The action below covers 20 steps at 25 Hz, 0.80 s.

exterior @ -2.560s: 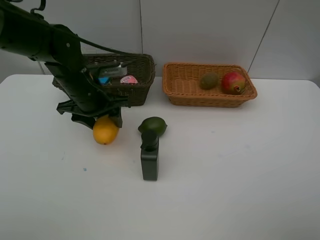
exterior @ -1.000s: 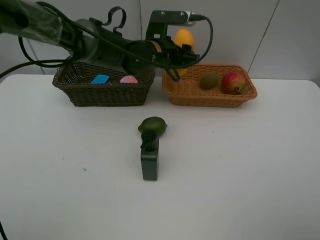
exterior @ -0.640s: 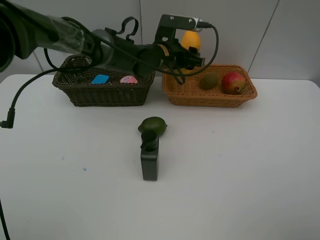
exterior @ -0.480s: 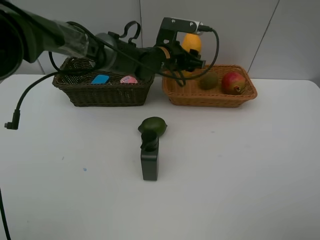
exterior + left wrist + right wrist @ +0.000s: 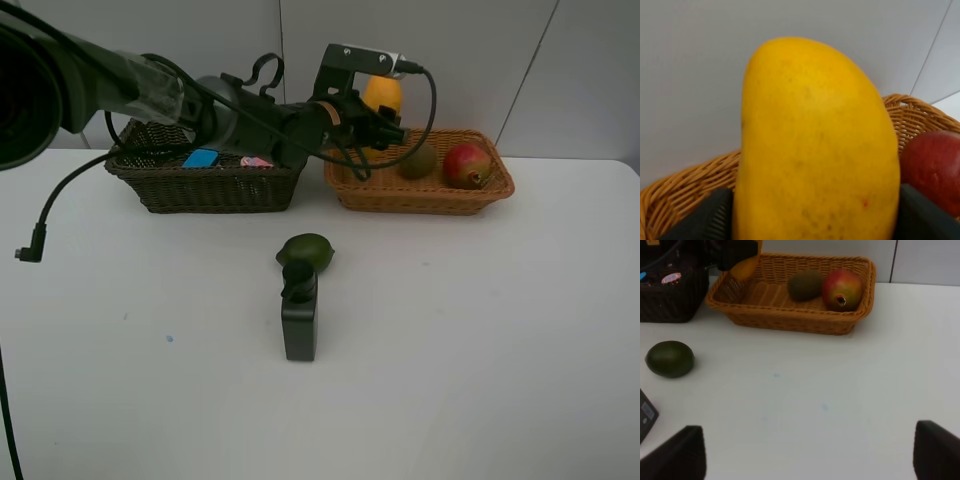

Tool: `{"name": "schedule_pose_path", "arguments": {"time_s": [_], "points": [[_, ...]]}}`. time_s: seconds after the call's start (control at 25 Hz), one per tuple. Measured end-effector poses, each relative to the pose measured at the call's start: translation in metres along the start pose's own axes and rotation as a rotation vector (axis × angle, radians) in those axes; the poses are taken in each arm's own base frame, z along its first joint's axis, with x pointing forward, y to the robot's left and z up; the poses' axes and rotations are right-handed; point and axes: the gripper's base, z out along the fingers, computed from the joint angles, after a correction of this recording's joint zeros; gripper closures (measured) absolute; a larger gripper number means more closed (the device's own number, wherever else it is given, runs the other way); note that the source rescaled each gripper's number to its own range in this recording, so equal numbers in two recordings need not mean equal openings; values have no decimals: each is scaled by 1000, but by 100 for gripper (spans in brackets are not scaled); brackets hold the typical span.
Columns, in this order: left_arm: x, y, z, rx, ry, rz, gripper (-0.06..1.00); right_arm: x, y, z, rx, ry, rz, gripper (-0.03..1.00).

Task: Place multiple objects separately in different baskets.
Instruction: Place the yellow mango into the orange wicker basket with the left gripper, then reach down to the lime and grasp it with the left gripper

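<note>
1. I see a white desk (image 5: pixel 480 330) under a pale panelled wall (image 5: pixel 450 60). The dark basket (image 5: pixel 215 185) and the orange-tan basket (image 5: pixel 420 195) sit side by side along its back edge.
2. My left gripper (image 5: pixel 375 108) pinches the mango (image 5: pixel 383 90) between part-spread fingers (image 5: pixel 705 220). The right gripper (image 5: pixel 805 460) stands spread wide, holding nothing.
3. The mango hangs over the orange-tan basket's left end, long axis upright.
4. The avocado (image 5: pixel 306 250) and dark green bottle (image 5: pixel 299 318) sit just beside each other near the desk's middle.
</note>
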Motion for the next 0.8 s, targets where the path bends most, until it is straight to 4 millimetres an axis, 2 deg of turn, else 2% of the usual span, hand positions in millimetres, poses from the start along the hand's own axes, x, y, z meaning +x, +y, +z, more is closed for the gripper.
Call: {"name": "schedule_pose_path", "arguments": {"time_s": [0.16, 0.2, 0.32, 0.4, 0.8], "points": [[-1, 0, 0, 2, -9, 33, 33, 0, 0, 0, 5, 0, -3, -3], [-1, 0, 0, 2, -10, 53, 29, 0, 0, 0, 0, 0, 0, -3], [-2, 0, 0, 2, -18, 88, 4, 0, 0, 0, 0, 0, 0, -3], [-2, 0, 0, 2, -22, 95, -2, 0, 0, 0, 0, 0, 0, -3], [-2, 0, 0, 2, -21, 98, -5, 0, 0, 0, 0, 0, 0, -3]]}}
